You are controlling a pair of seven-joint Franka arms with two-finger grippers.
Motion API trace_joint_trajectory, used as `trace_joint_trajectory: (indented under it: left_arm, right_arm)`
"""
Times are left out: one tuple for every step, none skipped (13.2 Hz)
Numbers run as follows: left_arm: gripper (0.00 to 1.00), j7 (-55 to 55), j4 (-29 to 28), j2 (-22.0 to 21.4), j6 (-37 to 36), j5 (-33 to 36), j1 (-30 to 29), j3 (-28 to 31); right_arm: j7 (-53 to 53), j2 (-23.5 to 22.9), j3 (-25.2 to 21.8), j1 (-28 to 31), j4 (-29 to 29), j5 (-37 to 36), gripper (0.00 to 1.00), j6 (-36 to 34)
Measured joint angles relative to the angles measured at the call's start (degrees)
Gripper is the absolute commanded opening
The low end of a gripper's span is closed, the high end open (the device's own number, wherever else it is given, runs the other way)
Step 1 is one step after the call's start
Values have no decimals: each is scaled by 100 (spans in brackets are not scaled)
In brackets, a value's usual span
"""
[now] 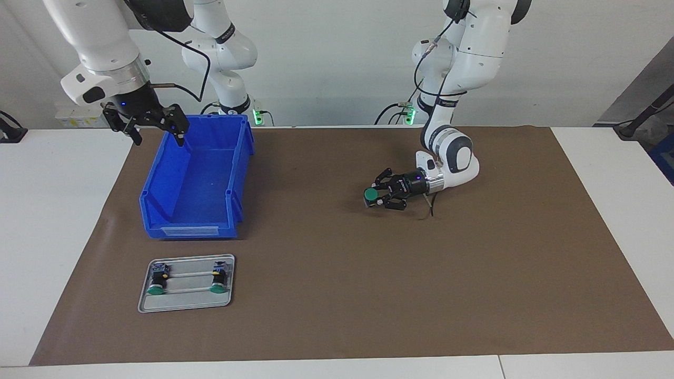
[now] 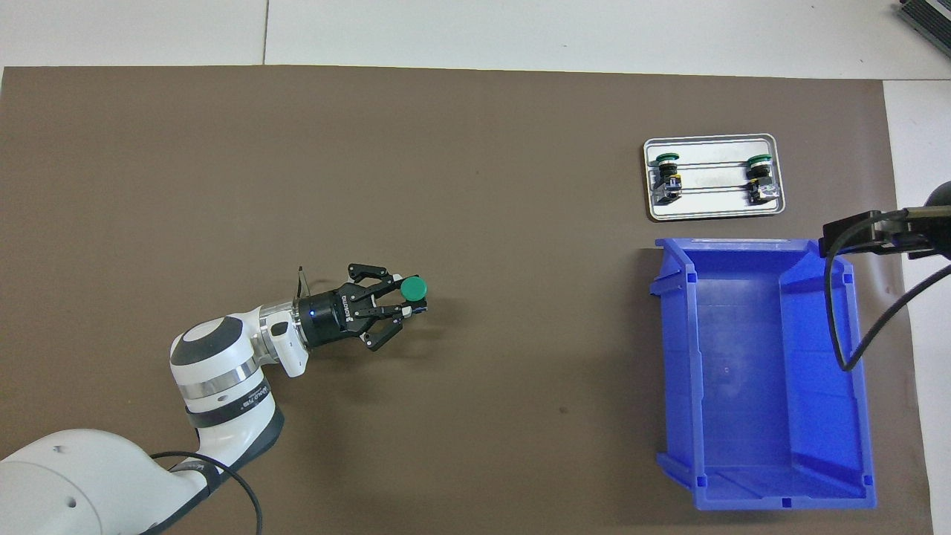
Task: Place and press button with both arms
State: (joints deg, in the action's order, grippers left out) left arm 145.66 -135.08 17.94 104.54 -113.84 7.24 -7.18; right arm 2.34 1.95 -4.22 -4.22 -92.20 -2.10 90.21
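In the facing view, the right gripper (image 1: 156, 128) hangs in the air over the blue bin's (image 1: 197, 210) corner at the robots' end, toward the right arm's end of the worktop (image 1: 63, 210); its fingers are spread wide and hold nothing; this arm waits. The bin stands on the brown mat (image 1: 342, 284) and nothing shows inside it. Farther from the robots than the bin, and just beside its labelled end, lies a small metal tray (image 1: 185, 302); on it lie two more green-capped switches (image 1: 156, 288), side by side and apart from each other, each on its side with its cap toward the tray's edge away from the robots. Toward the middle of the mat comes the button (image 1: 372, 195); the left gripper (image 1: 378, 197) pinches it by its body, its green cap turned up and clear of the fingertips; the gripper lies nearly level, low over the bare mat, well apart from the bin and the tray; whether the button's base touches the mat I cannot tell. The left arm (image 1: 453, 158) folds down to it from its base at the robots' end.
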Motion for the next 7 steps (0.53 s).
trace_joint_trajectory:
  left_arm:
    - [30, 43, 7, 4, 0, -90, 2, 0]
    - [31, 89, 17, 14, 0, -130, 2, 1]
    - [31, 127, 28, 28, 0, -141, 2, 2]
    - [31, 177, 41, 41, 3, -146, 2, 4]
    - [31, 252, 52, 58, 18, -147, 2, 6]
    - [30, 360, 58, 77, 41, -149, 1, 11]
    - [29, 447, 66, 94, 73, -150, 1, 20]
  right_arm:
    - [0, 0, 0, 0, 0, 0, 100, 0]
    - [0, 0, 0, 0, 0, 0, 100, 0]
    - [0, 0, 0, 0, 0, 0, 100, 0]
    - [0, 0, 0, 0, 0, 0, 100, 0]
    - [0, 0, 0, 0, 0, 0, 100, 0]
    - [0, 0, 0, 0, 0, 0, 100, 0]
    - [0, 0, 0, 0, 0, 0, 100, 0]
